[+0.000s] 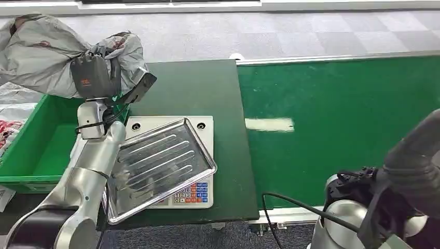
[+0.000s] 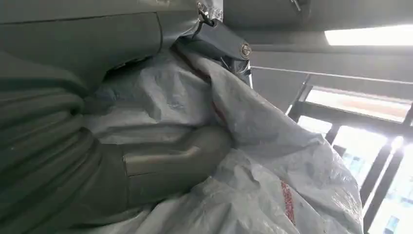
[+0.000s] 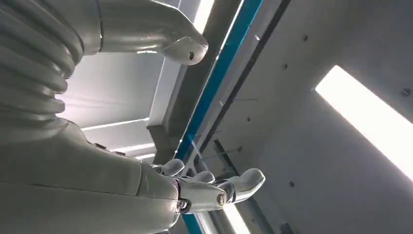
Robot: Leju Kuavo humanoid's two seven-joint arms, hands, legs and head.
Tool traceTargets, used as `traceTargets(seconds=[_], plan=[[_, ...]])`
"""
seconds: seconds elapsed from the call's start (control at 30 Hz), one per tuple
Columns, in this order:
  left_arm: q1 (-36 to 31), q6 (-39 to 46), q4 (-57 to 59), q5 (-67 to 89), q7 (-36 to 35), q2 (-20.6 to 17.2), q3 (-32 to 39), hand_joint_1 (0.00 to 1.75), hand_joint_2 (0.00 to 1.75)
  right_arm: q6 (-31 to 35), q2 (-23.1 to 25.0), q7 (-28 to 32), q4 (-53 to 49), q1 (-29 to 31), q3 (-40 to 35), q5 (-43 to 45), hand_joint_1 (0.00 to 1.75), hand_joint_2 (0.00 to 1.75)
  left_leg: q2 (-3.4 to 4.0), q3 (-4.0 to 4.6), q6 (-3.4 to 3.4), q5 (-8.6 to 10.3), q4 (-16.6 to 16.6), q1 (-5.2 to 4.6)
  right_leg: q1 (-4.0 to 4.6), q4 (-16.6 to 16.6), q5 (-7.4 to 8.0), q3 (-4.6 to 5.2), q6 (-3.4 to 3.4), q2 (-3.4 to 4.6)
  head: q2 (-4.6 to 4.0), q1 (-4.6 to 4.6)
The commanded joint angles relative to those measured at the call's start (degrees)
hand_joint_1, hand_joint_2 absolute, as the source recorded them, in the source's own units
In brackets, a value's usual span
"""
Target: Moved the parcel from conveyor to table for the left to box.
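Parcel (image 1: 41, 52) is hanging gripped in your left hand (image 1: 111, 70); you're holding it up at the green box's back edge, partly sticking out past it; right hand (image 3: 204, 187) is spread, holding nothing.

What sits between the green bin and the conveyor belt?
In the head view, a dark green table carrying a scale topped by a metal tray sits between green bin and conveyor belt.

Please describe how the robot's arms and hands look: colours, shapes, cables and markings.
The left arm is smooth rounded silver metal with a thin black cable along it, ending in a dark grey wrist box bearing a small red marking. The left hand has a grey ribbed cover and thick grey thumb. The right hand is pale grey, with a ribbed cover and rounded fingers.
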State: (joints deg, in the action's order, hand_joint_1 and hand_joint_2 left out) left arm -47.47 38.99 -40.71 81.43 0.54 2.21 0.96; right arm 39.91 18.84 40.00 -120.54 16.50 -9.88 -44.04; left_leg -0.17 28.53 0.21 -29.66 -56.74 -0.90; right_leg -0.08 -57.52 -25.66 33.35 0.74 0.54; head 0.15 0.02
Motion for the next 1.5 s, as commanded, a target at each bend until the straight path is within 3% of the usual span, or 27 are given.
traceTargets(seconds=[0.03,0.23,1.0,1.03,1.07,1.1,1.33,1.5], plan=[[-15.09,-7.92,19.35,8.57,-14.58,-0.84,-3.28,1.75,1.75,0.09,1.16,0.00,2.07,-3.79,1.86,0.43,0.00,1.75,-0.18,0.11,-0.11,0.03,-0.07,0.13,0.11,0.04,0.02,0.00,-0.01,-0.21,0.00,0.02],[-16.79,-5.25,21.65,2.81,-21.69,-3.12,5.08,1.75,1.75,0.09,1.16,0.00,0.98,-4.56,2.58,0.70,0.00,1.75,0.08,0.00,-0.10,-0.01,-0.01,0.10,0.09,0.04,0.06,-0.02,0.03,0.04,0.00,0.02],[-16.78,-5.44,24.20,-0.47,-21.93,-4.75,10.16,1.75,1.75,0.09,1.16,0.00,0.24,-5.04,3.04,0.03,0.00,1.75,0.02,0.07,-0.17,0.05,0.02,0.13,0.12,0.11,0.10,0.00,0.03,0.03,0.00,0.02],[-16.66,-5.23,24.14,-0.18,-22.78,-4.91,10.17,0.31,1.75,0.09,1.16,0.00,0.32,-5.07,2.93,0.15,0.00,1.75,0.02,0.09,-0.15,0.05,0.00,0.13,0.12,0.09,0.10,0.01,0.03,0.03,0.00,0.00],[-16.74,-5.77,24.32,-0.40,-23.12,-4.92,10.61,0.00,1.75,0.09,1.16,0.00,0.52,-4.99,2.97,0.20,0.00,1.75,0.05,0.07,-0.13,0.03,-0.03,0.12,0.11,0.06,0.08,0.01,0.05,0.06,0.00,0.02],[-16.76,-6.28,24.52,-0.53,-23.56,-5.20,11.00,0.00,0.00,0.09,1.16,0.00,0.92,-4.77,3.07,0.20,0.00,1.75,0.01,0.09,-0.19,0.08,0.04,0.15,0.13,0.13,0.12,0.01,0.02,0.00,0.00,0.00],[-15.72,-10.50,25.61,0.92,-28.65,-7.03,12.41,0.00,0.00,0.09,1.16,0.00,1.99,-5.18,3.41,0.75,0.00,1.75,0.09,0.03,-0.15,0.04,0.03,0.13,0.11,0.10,0.09,-0.02,0.04,0.10,0.00,0.02],[-14.57,-8.39,25.35,0.04,-27.41,-7.11,14.02,0.00,0.00,0.09,1.16,0.00,2.80,-5.13,3.58,0.36,0.00,1.75,0.08,-0.01,-0.17,0.07,0.11,0.12,0.10,0.16,0.11,-0.05,0.03,0.07,0.00,0.00]])
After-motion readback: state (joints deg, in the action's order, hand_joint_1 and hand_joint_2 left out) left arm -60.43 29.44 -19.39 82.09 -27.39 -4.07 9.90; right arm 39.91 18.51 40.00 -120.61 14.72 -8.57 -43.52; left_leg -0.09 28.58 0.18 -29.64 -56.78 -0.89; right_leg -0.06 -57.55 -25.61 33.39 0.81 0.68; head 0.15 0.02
